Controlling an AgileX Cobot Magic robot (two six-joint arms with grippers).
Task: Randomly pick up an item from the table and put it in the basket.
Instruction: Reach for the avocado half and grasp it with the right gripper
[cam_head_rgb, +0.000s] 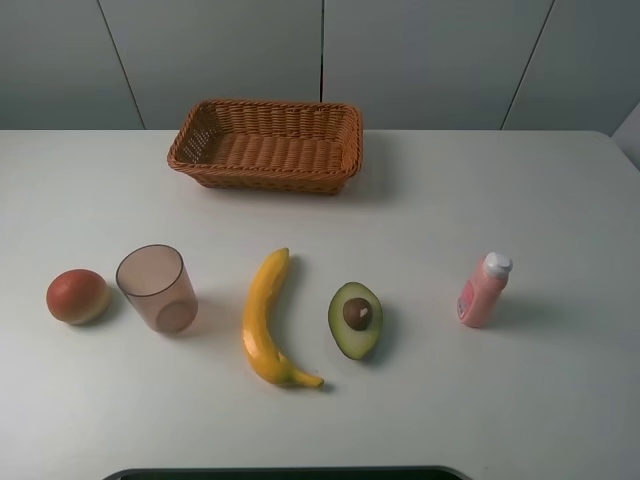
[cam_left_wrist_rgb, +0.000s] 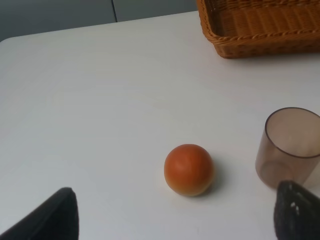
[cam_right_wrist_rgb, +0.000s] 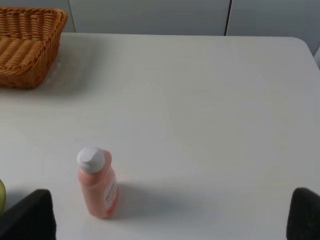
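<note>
The halved avocado (cam_head_rgb: 355, 319) lies cut side up, its brown pit showing, on the white table (cam_head_rgb: 450, 200) near the front centre. The orange-brown wicker basket (cam_head_rgb: 262, 177) stands empty at the back centre. It also shows in the left wrist view (cam_left_wrist_rgb: 260, 47) and the right wrist view (cam_right_wrist_rgb: 30, 70). Neither gripper shows in the high view. My left gripper (cam_left_wrist_rgb: 175, 219) is open and empty, above the table in front of the round red-orange fruit (cam_left_wrist_rgb: 189, 169). My right gripper (cam_right_wrist_rgb: 167, 215) is open and empty, near the pink bottle (cam_right_wrist_rgb: 97, 183).
A yellow banana (cam_head_rgb: 268, 320) lies just left of the avocado. A brownish translucent cup (cam_head_rgb: 156, 288) and the red-orange fruit (cam_head_rgb: 77, 296) stand at the front left. The pink bottle (cam_head_rgb: 484, 290) stands to the right of the avocado. A dark edge (cam_head_rgb: 280, 473) runs along the table's front.
</note>
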